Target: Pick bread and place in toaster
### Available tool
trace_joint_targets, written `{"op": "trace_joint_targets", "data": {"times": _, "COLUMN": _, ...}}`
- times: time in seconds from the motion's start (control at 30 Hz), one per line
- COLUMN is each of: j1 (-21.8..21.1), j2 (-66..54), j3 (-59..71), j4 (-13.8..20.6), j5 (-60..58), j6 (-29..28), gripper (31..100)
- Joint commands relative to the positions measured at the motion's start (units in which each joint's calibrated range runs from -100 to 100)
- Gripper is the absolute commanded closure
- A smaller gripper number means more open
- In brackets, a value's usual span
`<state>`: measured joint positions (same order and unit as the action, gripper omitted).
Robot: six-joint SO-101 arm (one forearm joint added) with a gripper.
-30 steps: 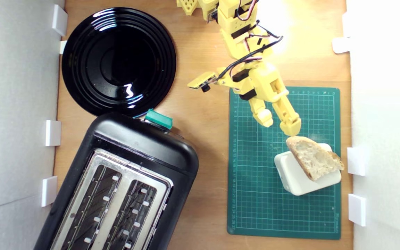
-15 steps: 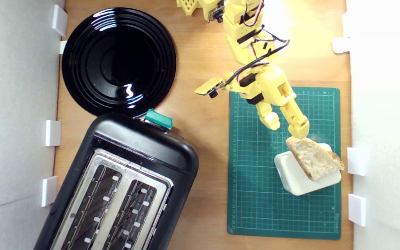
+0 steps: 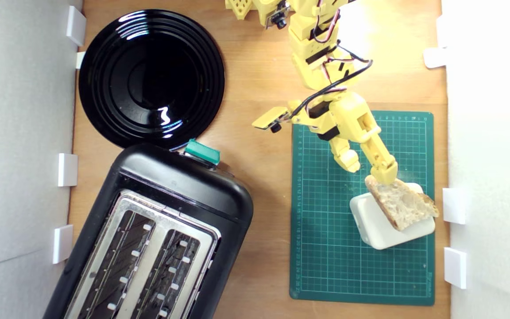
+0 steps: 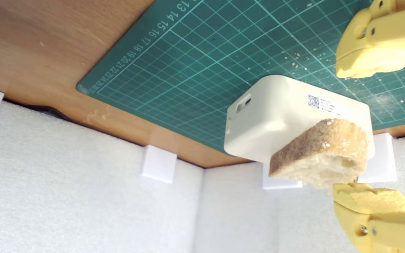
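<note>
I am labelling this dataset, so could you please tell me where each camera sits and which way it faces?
Exterior view: overhead, looking straight down on the table with the toaster, black plate, green mat and bread propped on the white block; the yellow arm and the tool show.
Wrist view: on the wrist, looking low along the open tool toward the bread and foam wall; only the fingertips show.
Shared: bread, white block, mat, tool.

A plate [image 3: 151, 77] sits at the exterior view's upper left, a toaster [image 3: 157, 239] just below it. At lower right, bread [image 3: 399, 204] lies on a block [image 3: 370, 221] on a mat [image 3: 326, 248].
</note>
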<state>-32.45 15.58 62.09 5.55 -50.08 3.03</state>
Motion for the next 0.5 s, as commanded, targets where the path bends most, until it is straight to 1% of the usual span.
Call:
{"op": "trace_joint_targets", "data": {"times": 0.0, "j1": -0.83, "j2": -0.44, "j3": -3.31, "j4": 0.70, "j5": -1.96, "j6": -0.02, "gripper": 36.4}}
{"op": "trace_joint_targets", "data": {"times": 0.47, "j1": -1.88, "j2": 3.89, "j3": -8.93, "j4": -0.02, "j5": -1.88, "j6": 0.40, "gripper": 36.4}}
